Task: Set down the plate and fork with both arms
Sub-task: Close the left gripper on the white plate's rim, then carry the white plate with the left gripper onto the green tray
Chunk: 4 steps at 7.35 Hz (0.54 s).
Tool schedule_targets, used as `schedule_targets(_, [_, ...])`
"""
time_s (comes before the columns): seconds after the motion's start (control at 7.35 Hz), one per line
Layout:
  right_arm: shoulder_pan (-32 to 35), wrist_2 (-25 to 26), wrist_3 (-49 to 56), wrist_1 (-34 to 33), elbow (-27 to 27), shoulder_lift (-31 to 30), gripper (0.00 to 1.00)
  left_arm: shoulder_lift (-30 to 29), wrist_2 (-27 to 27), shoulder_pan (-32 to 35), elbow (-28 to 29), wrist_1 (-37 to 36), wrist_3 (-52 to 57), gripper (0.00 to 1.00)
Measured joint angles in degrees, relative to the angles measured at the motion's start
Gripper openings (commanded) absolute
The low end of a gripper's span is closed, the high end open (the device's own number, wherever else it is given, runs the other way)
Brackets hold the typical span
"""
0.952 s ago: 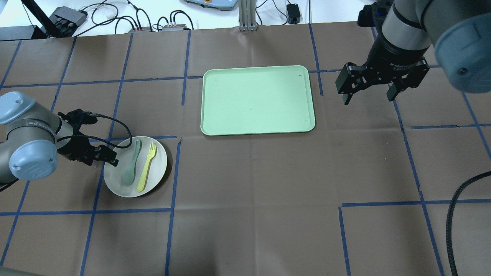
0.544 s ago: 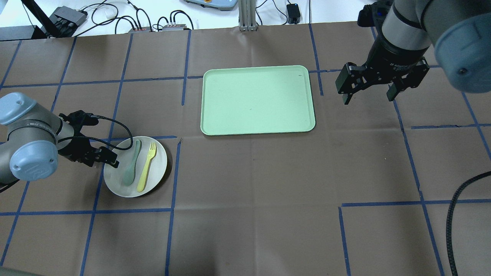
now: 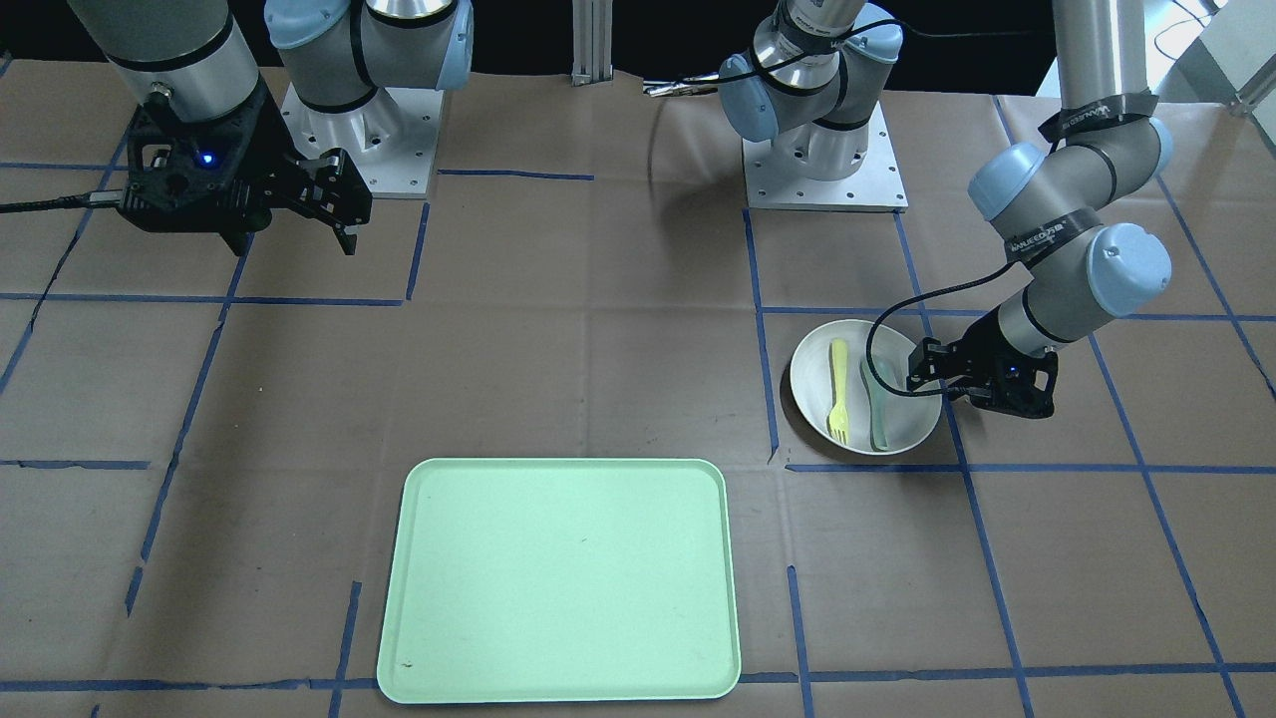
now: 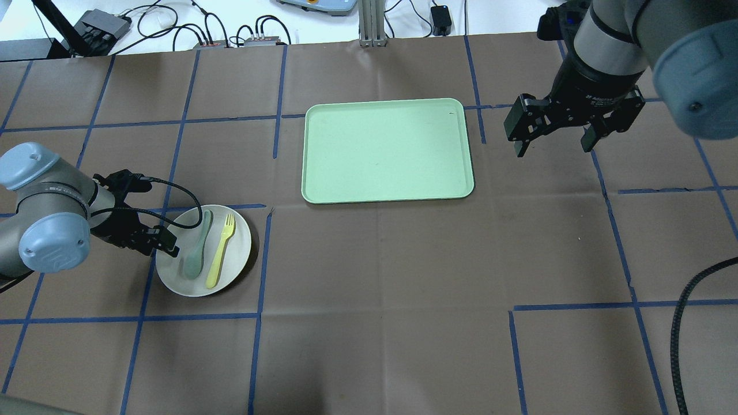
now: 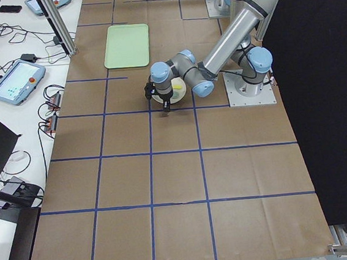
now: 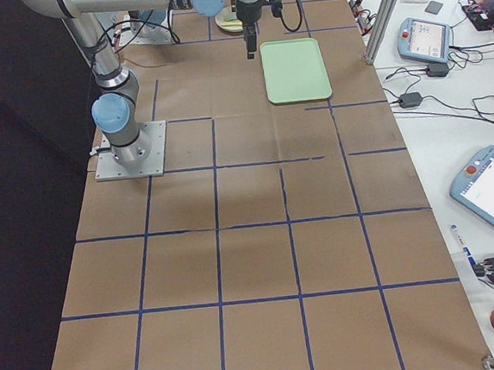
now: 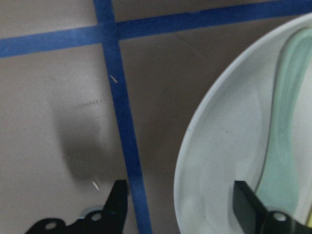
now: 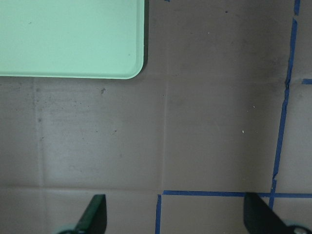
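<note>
The off-white plate (image 4: pixel 233 253) sits at the table's left in the overhead view, at the right in the front view (image 3: pixel 812 384). The pale-yellow fork (image 4: pixel 221 251) lies in it beside a grey-green spoon (image 4: pixel 196 249). My left gripper (image 4: pixel 167 246) is open at the plate's left rim. In the left wrist view one finger (image 7: pixel 117 200) is outside the plate (image 7: pixel 219 161) and the other finger (image 7: pixel 246 202) is inside it, near the spoon (image 7: pixel 285 146). My right gripper (image 4: pixel 553 148) is open and empty, held above the table to the right of the tray.
A mint-green rectangular tray (image 4: pixel 386 150) lies at the middle back of the table; its corner shows in the right wrist view (image 8: pixel 68 34). Blue tape lines cross the brown table cover. Cables and boxes lie beyond the far edge.
My left gripper has shifted slightly lower at the plate's left rim. The plate, fork, spoon and the right arm have not moved.
</note>
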State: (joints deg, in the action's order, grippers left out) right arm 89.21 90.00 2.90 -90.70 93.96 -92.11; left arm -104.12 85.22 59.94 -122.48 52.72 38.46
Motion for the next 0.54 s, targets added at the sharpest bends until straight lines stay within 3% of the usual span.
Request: schedule_targets(0.54, [0.0,-0.02,0.0,0.0,-0.08,0.0,1.0,0.5,-0.37,0.0,0.05,-0.01,0.1,0.05])
